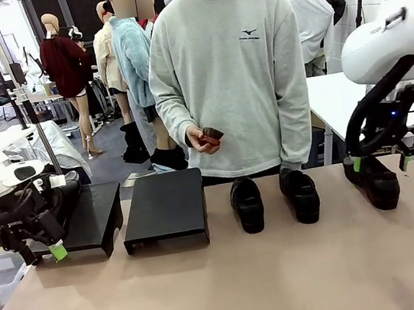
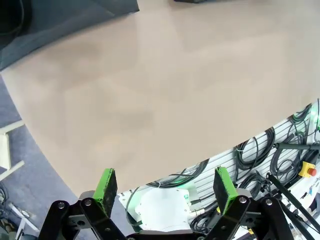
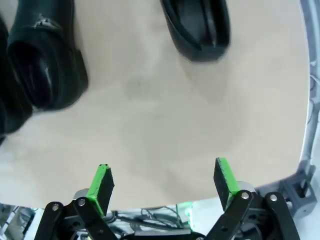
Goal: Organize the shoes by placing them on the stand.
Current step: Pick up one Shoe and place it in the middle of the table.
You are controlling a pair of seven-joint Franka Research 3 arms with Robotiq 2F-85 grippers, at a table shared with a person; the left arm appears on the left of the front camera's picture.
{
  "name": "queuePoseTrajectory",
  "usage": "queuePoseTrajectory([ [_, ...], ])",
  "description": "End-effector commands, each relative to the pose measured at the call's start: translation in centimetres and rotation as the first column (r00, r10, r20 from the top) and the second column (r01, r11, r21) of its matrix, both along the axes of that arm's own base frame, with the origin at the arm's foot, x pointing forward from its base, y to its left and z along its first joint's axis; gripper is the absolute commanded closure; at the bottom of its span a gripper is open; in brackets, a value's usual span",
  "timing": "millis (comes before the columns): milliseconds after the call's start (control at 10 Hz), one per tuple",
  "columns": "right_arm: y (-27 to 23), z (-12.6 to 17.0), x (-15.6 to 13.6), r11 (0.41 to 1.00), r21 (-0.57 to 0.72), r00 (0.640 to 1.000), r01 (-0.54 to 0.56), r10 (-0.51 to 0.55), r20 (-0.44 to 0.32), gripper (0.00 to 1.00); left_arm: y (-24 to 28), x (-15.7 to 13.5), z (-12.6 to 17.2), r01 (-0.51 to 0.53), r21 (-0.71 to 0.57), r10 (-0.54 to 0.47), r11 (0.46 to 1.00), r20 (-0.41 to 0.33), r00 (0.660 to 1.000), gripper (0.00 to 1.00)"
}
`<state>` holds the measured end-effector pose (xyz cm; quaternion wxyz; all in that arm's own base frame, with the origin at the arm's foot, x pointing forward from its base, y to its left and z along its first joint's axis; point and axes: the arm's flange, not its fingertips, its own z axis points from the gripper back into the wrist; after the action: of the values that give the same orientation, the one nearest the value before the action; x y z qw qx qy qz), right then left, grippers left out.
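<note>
1. One tan worktop [image 1: 226, 291] carries everything. A wide black stand [image 1: 164, 206] sits on it left of centre, and every place below is given from that stand.
2. A person [image 1: 233, 66] in a pale grey sweatshirt stands behind the worktop, beyond the wide black stand's right end.
3. A second black stand [image 1: 92, 213] sits just beside the wide black stand on its left, with a narrow gap between them.
4. Three black shoes rest on the worktop to the right of the wide black stand, none on it. The first shoe [image 1: 248, 203] is just beside its right edge, the second shoe [image 1: 300, 194] comes next, and the third shoe [image 1: 377, 183] is farthest right, well apart.
5. The right jaws hang far to the right of the wide black stand, by the third shoe. They are spread and hold nothing; bare worktop shows between the right green pads [image 3: 102, 182].
6. The left jaws hang well above the worktop to the left of the wide black stand, in front of the second black stand. They are spread and empty, the left green pads [image 2: 106, 184] wide apart.
7. A small brown block [image 1: 210, 134] lies in the person's hand [image 1: 199, 139], above and behind the wide black stand's right end.
</note>
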<state>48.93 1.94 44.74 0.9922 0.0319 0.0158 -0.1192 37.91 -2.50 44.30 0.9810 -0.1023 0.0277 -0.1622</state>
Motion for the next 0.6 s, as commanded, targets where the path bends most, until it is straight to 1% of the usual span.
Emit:
queuePoseTrajectory([
  [0,-0.1,-0.2,3.5,0.999,0.005,0.999,-0.035,0.035,0.007,0.00,0.0,-0.2,-0.3,-0.005,-0.008,0.005,1.000,0.016,1.000,0.00],
  [100,-0.2,-0.4,4.7,1.000,-0.004,1.000,0.030,-0.030,-0.007,0.00,0.0,-0.2,-0.3,-0.005,-0.008,0.005,1.000,0.016,1.000,0.00],
  [200,-0.2,-0.8,2.1,1.000,0.006,1.000,-0.012,0.012,-0.005,0.00,0.0,-0.2,-0.3,-0.005,-0.008,0.005,1.000,0.016,1.000,0.00],
  [400,-0.2,-0.8,2.1,1.000,0.006,1.000,-0.012,0.012,-0.005,0.00,0.0,-0.2,-0.3,-0.005,-0.008,0.005,1.000,0.016,1.000,0.00],
  [500,-0.3,-1.0,3.7,1.000,0.010,1.000,-0.006,0.006,-0.006,0.00,0.0,-0.2,-0.3,-0.005,-0.008,0.005,1.000,0.016,1.000,0.00],
])
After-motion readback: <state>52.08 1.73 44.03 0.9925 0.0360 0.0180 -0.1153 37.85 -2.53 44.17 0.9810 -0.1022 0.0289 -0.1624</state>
